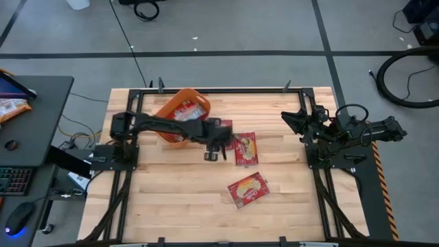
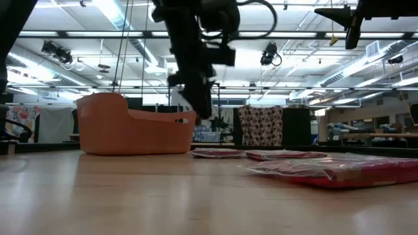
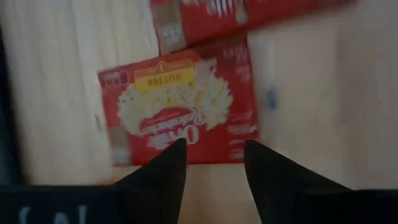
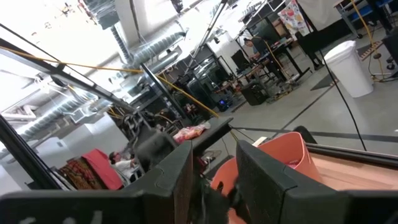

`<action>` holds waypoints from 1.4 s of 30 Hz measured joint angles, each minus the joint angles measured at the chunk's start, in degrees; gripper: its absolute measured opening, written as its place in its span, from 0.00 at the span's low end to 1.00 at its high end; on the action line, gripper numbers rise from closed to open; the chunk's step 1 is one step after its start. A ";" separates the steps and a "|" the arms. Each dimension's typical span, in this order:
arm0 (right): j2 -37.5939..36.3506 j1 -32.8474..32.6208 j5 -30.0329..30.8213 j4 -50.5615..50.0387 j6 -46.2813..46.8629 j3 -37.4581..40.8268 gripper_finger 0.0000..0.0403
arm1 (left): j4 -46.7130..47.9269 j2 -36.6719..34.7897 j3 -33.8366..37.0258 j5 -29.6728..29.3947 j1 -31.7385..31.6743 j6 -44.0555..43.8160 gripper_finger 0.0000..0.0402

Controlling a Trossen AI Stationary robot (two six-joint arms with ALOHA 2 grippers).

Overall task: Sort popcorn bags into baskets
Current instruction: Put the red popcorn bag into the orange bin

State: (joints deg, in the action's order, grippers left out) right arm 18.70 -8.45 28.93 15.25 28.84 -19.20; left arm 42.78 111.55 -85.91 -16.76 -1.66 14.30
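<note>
The left gripper hangs over the middle of the wooden table, its fingers spread apart with nothing between them. In the left wrist view they point at a red popcorn bag lying flat on the wood; a yellow panel on it reads "BUTTER", above a cream picture of popcorn and white script too blurred to read. The edge of a second red packet shows just beyond it.

From above, one popcorn bag lies just beside the left gripper, and another lies nearer the table's front edge, tilted. The orange basket sits behind the left arm and holds several red packets.

The right gripper waits raised at the table's right side, its fingers apart and holding nothing.
</note>
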 joint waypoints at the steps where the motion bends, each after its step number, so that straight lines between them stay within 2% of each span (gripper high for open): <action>1: 0.00 0.00 0.00 0.06 0.08 0.00 0.32 | -0.03 0.90 0.00 -2.23 0.62 4.01 0.42; 4: 0.02 0.00 0.26 0.17 0.15 0.01 0.32 | -0.93 3.19 0.00 -6.71 1.93 15.39 0.43; 6: 0.02 0.00 0.92 0.15 0.96 0.01 0.32 | -2.08 4.94 0.00 -7.51 2.11 19.10 0.43; 13: 0.02 0.00 1.11 0.32 2.32 0.02 0.32 | -1.95 8.67 0.03 -7.19 -1.01 13.66 0.43; 19: 0.04 0.02 1.11 0.60 2.50 0.01 0.32 | -1.22 8.81 0.02 8.49 -1.38 12.45 0.43; 25: 0.04 0.02 1.09 0.61 2.50 0.00 0.32 | -6.99 8.81 0.01 18.26 2.32 7.08 0.43; 27: 0.04 0.00 1.09 0.57 2.50 0.00 0.32 | -8.25 8.56 -0.51 19.53 3.95 5.01 0.43; 31: 0.04 0.01 1.09 0.58 2.50 0.01 0.32 | -5.96 8.33 -4.78 18.02 6.15 4.93 0.43; 35: 0.04 0.00 1.07 0.59 2.49 0.00 0.32 | 0.91 8.23 -9.33 15.70 6.24 11.50 0.43; 39: 0.04 0.00 1.01 0.57 2.49 0.02 0.32 | 5.29 8.22 -9.09 10.20 6.03 19.04 0.43; 42: 0.04 0.00 0.63 0.55 2.49 0.00 0.32 | 4.37 8.22 -6.85 7.96 5.87 21.46 0.43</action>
State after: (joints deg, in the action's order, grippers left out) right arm 18.74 -8.45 29.56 15.79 31.33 -19.20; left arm 47.15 119.77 -92.76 -8.80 4.21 35.77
